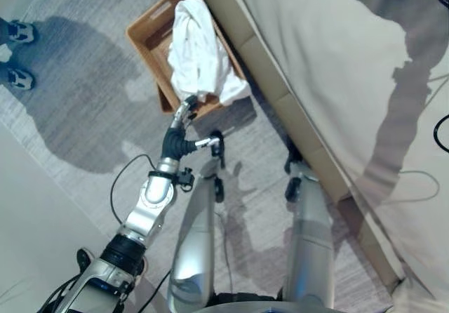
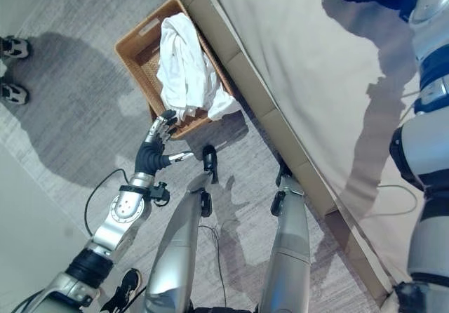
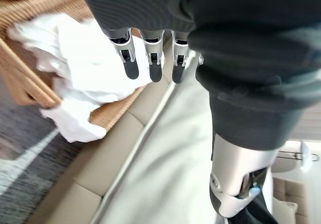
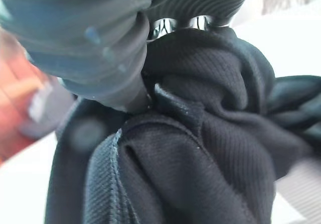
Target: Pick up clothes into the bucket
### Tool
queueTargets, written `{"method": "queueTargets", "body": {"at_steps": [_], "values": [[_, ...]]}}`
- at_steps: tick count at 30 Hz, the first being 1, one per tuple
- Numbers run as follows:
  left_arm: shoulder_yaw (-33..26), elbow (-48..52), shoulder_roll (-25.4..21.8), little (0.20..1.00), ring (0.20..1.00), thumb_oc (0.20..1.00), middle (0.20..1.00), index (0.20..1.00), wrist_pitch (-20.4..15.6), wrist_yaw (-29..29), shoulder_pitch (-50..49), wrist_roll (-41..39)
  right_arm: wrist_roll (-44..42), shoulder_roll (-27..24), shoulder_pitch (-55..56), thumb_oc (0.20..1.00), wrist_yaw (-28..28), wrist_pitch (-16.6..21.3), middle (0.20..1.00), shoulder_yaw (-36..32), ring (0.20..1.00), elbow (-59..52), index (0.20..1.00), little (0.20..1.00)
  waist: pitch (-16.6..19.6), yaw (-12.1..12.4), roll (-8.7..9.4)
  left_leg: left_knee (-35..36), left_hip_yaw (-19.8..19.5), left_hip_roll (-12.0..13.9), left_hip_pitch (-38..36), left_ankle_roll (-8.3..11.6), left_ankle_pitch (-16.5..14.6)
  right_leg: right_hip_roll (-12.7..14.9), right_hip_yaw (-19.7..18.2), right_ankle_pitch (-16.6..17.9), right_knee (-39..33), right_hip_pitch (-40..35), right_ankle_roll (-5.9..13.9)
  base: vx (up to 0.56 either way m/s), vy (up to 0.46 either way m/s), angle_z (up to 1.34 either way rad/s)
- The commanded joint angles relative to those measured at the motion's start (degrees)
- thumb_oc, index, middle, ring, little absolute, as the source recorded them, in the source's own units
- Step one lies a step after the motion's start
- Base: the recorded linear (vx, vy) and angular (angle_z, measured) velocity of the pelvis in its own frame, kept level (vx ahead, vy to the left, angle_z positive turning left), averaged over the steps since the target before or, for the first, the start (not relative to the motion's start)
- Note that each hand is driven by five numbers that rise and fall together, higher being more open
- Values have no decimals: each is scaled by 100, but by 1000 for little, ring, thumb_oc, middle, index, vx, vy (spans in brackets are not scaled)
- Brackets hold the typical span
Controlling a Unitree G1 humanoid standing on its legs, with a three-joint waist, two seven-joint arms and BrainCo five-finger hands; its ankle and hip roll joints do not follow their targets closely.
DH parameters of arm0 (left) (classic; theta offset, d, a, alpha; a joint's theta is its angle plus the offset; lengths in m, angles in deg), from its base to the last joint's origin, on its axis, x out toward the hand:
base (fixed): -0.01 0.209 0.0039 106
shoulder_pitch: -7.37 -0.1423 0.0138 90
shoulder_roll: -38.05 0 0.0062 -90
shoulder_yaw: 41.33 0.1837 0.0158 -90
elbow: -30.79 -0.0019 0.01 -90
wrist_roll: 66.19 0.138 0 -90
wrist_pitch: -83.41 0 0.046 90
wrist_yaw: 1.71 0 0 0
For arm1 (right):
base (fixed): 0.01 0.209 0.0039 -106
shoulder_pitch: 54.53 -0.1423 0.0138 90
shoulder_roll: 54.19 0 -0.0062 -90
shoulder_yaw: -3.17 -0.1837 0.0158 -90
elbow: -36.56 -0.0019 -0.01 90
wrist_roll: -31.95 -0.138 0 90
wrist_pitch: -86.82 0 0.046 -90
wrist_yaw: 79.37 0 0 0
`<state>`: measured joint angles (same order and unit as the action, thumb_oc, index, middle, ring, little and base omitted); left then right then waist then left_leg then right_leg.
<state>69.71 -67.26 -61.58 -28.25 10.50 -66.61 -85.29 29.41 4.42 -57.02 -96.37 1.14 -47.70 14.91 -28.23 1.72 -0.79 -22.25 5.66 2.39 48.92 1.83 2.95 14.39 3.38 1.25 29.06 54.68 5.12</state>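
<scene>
Right hand [image 4: 165,13] is buried in dark garment [image 4: 200,143], gripping it; left hand [image 2: 160,129] held loose by wicker basket [image 2: 133,50]. Garment may be dropped short, snagging the rim.

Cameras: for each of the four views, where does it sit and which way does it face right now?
Left eye view: on the head, looking down at the woven basket with white cloth beside the bed; the left hand reaches toward the basket.
Right eye view: beside it, facing the same way; shares that basket, cloth and left hand.
Left wrist view: on the left wrist, looking along straight fingers at the basket and white cloth.
Right wrist view: on the right wrist, pressed close to a dark garment bunched at the right hand.
</scene>
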Motion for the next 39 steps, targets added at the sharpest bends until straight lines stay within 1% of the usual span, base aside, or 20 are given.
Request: {"method": "queueTargets", "body": {"at_steps": [1, 4, 6, 7, 9, 15, 16, 18, 20, 21, 22, 23, 25, 27, 28, 29, 30, 33, 35, 39], "values": [[-148, 113, 163, 1000, 1000, 1000, 1000, 1000, -237, -30, -427, -114, -738, -96, 747, 200, -274, 532, 200, -202, 200, -684, 200, 200, 586, -46, 131, 178, -84, 25, -105, 134, -48, -179, -199, 495, -193, -63, 252, 46, 29, -12], [-190, -1, 191, 1000, 1000, 1000, 1000, 1000, -315, -66, -527, -227, -1333, -54, 1728, 200, -148, 923, 200, -856, 200, -1879, 200, 200, 617, -156, 235, 281, -85, 12, -721, 115, -130, -156, -176, 539, -406, -720, 289, 69, 13, -11], [-192, -8, 164, 1000, 1000, 1000, 1000, 1000, -332, -86, -556, -234, -1420, -45, 1976, 200, -85, 995, 200, -1010, 200, -2037, 200, 200, 599, -157, 257, 333, -94, -4, -899, 116, -137, -138, -153, 553, -502, -928, 302, 75, 5, -6], [-244, -40, 152, 1000, 1000, 1000, 1000, 1000, -373, -123, -610, -254, -1761, 15, 2515, 200, 80, 1168, 200, -1318, 200, -2543, 200, 200, 639, -206, 297, 445, -91, -29, -1220, 116, -151, -121, -115, 585, -692, -1280, 326, 81, 2, 0], [-257, -82, 151, 1000, 1000, 1000, 1000, 1000, -374, -144, -639, -259, -1849, 23, 2763, 200, 161, 1212, 200, -1429, 200, -2762, 200, 200, 646, -225, 323, 506, -82, -34, -1382, 123, -153, -112, -95, 601, -790, -1484, 333, 63, 0, -2], [-416, -264, 124, 1000, 1000, 1000, 1000, 1000, -428, -270, -816, -201, -2946, 358, 4490, 200, 828, 1587, 200, -2313, 200, -3985, 200, 200, 841, -307, 440, 923, -45, -35, -2325, 130, -120, -103, -6, 741, -1455, -2552, 394, 115, 4, -5], [-473, -377, 121, 1000, 1000, 1000, 1000, 1000, -420, -308, -858, -149, -3178, 479, 5002, 200, 1071, 1642, 200, -2501, 200, -4365, 200, 200, 933, -338, 458, 1051, -10, -24, -2599, 142, -141, -119, 21, 742, -1642, -2866, 416, 118, 9, -7], [-490, -408, 134, 1000, 1000, 1000, 1000, 1000, -414, -342, -902, -125, -3311, 507, 5275, 200, 1230, 1634, 200, -2559, 200, -4592, 200, 200, 997, -358, 483, 1141, -5, -29, -2726, 151, -99, -120, 35, 802, -1792, -3019, 426, 105, 8, -9], [-583, -541, 189, 1000, 1000, 1000, 1000, 1000, -365, -464, -1022, -65, -3625, 523, 5989, 200, 1825, 1546, 200, -2614, 200, -5222, 200, 200, 1194, -422, 553, 1311, 14, 4, -3071, 175, -85, -152, 62, 850, -2079, -3422, 465, 118, 4, -5], [-578, -539, 188, 1000, 1000, 1000, 1000, 1000, -365, -466, -1031, -65, -3629, 521, 6011, 200, 1831, 1541, 200, -2625, 200, -5235, 200, 200, 1191, -417, 553, 1323, 13, 5, -3091, 176, -82, -153, 66, 854, -2094, -3444, 465, 88, -5, -5], [-634, -597, 211, 1000, 1000, 1000, 1000, 1000, -339, -536, -1095, -41, -3737, 521, 6353, 200, 2111, 1480, 200, -2585, 200, -5518, 200, 200, 1331, -441, 597, 1391, 33, 22, -3276, 184, -90, -178, 60, 866, -2248, -3661, 482, 63, -8, -4], [-630, -596, 210, 1000, 1000, 1000, 1000, 1000, -340, -536, -1101, -41, -3738, 520, 6367, 200, 2114, 1477, 200, -2591, 200, -5527, 200, 200, 1327, -437, 597, 1400, 34, 22, -3293, 184, -89, -179, 62, 870, -2260, -3680, 482, 83, -9, -8], [-688, -694, 246, 1000, 1000, 1000, 1000, 1000, -338, -551, -1131, 41, -3922, 500, 6659, 200, 2395, 1417, 200, -2621, 200, -5848, 200, 200, 1460, -460, 641, 1495, 83, 66, -3524, 201, -99, -204, 45, 893, -2394, -3882, 509, 67, -9, -15], [-796, -687, 262, 1000, 1000, 1000, 1000, 1000, -315, -611, -1190, 74, -4156, 536, 6999, 200, 2645, 1358, 200, -2726, 200, -6171, 200, 200, 1697, -492, 665, 1644, 129, 100, -3793, 209, -88, -220, 62, 898, -2506, -4098, 541, 102, -4, -16], [-793, -685, 260, 1000, 1000, 1000, 1000, 1000, -314, -610, -1194, 74, -4156, 536, 7010, 200, 2645, 1355, 200, -2732, 200, -6179, 200, 200, 1694, -488, 666, 1654, 129, 100, -3806, 210, -85, -221, 63, 899, -2510, -4109, 541, 118, 2, -8], [-813, -714, 254, 1000, 1000, 1000, 1000, 1000, -290, -644, -1166, 163, -4312, 572, 7126, 200, 2748, 1325, 200, -2809, 200, -6354, 200, 200, 1858, -527, 677, 1784, 174, 118, -3996, 212, -72, -231, 65, 885, -2562, -4255, 553, 61, 1, -6], [-810, -713, 253, 1000, 1000, 1000, 1000, 1000, -289, -643, -1169, 164, -4313, 572, 7135, 200, 2749, 1323, 200, -2814, 200, -6359, 200, 200, 1855, -524, 678, 1794, 175, 117, -4009, 212, -69, -231, 65, 886, -2567, -4265, 554, 83, -2, -4], [-824, -676, 214, 1000, 1000, 1000, 1000, 1000, -249, -667, -1176, 402, -4434, 585, 7249, 200, 2872, 1257, 200, -2902, 200, -6667, 200, 200, 2076, -549, 692, 1909, 199, 140, -4253, 218, -72, -254, 77, 835, -2600, -4458, 558, 73, -2, -3], [-811, -698, 251, 1000, 1000, 1000, 1000, 1000, -207, -726, -1186, 419, -4530, 591, 7162, 200, 2853, 1241, 200, -2928, 200, -6773, 200, 200, 2295, -560, 704, 2018, 244, 150, -4471, 217, -86, -277, 82, 813, -2680, -4636, 568, 98, -6, -11], [-787, -762, 335, 1000, 1000, 1000, 1000, 1000, -143, -755, -1210, 407, -4750, 660, 7106, 200, 2811, 1229, 200, -2998, 200, -6855, 200, 200, 2480, -561, 722, 2131, 270, 165, -4672, 222, -95, -293, 99, 788, -2758, -4796, 578, 80, -5, -6]]}}
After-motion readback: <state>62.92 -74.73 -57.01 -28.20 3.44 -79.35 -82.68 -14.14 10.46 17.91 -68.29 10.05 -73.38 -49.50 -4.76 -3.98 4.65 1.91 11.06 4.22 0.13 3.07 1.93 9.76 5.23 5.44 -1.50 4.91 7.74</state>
